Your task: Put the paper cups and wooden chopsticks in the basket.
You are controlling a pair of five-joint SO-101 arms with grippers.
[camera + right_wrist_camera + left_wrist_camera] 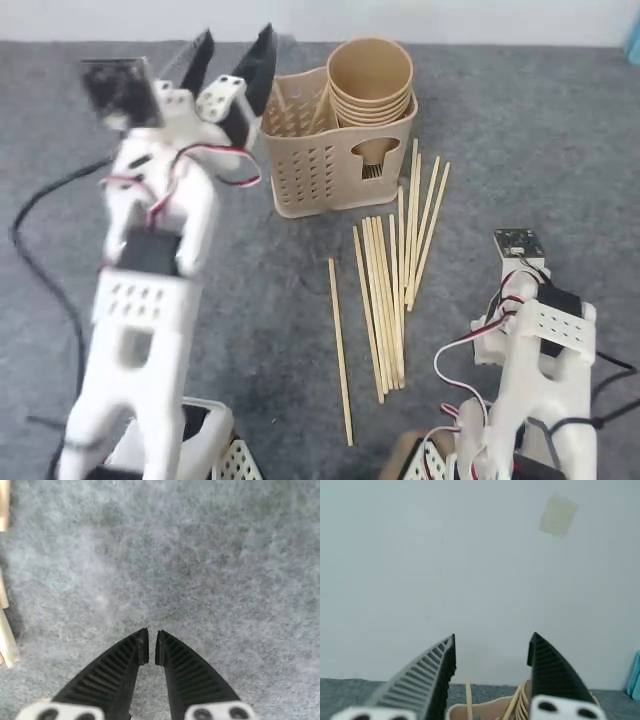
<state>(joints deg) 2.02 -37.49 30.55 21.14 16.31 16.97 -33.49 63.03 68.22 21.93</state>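
Observation:
A beige slotted basket (310,170) stands at the back of the grey mat, with a stack of paper cups (370,75) in its right part and a few chopsticks (320,105) leaning in its left part. Several wooden chopsticks (385,290) lie loose on the mat in front of it. My left gripper (236,38) is raised just left of the basket, open and holding nothing; between its fingers (492,640) I see the basket rim (485,711) and a chopstick (468,700). My right gripper (151,647) points down at bare mat, shut and holding nothing.
The right arm (530,330) sits folded at the front right, right of the loose chopsticks. Chopstick ends (6,640) show beside it in the right wrist view. A plain wall stands behind the table. Grey mat stretches open to the right of the basket.

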